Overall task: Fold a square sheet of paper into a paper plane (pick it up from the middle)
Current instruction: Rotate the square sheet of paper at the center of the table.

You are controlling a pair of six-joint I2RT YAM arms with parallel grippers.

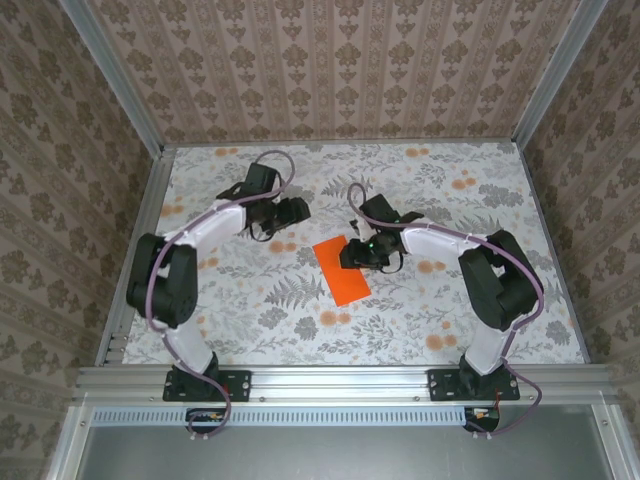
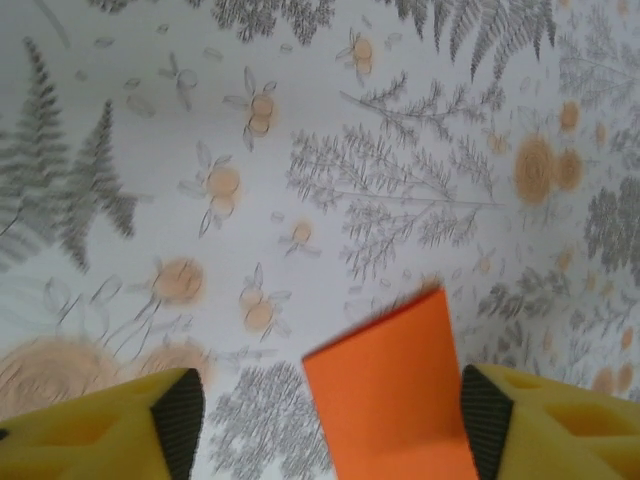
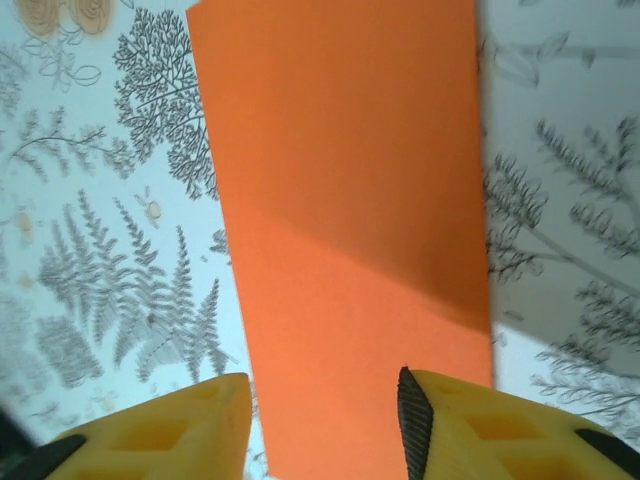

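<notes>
Nearest me, a little right of the middle of the tabletop (image 1: 250, 300), lay the orange paper (image 1: 341, 271). It was folded down to a long flat strip and ran slantwise, one short end toward the near edge and the other toward the far edge. No nose or wings showed, so I judged the plane barely begun.

Over the strip's far end, on its right-hand side, hung my right gripper (image 3: 322, 388). Its jaws stood part-way apart, with the paper lying flat beneath them under their shadow. They had hold of nothing.

Farther back and to the left, just off the strip's far left corner, was my left gripper (image 2: 330, 380). Its jaws were wide apart and empty. In its wrist view the corner showed between them, close to the right finger (image 2: 485, 420), though I could not tell whether it touched.

The trouble I foresaw came from the paper itself. With neither gripper pressing on it, the fold could spring open. A thin sheet lying flat offers no edge to bite, so fingers coming down on it might push it across the tabletop or crumple it instead of lifting it. A strip shoved askew would then take a crooked crease. My two grippers were also near each other over a narrow strip, and could knock together if both closed in at once.
</notes>
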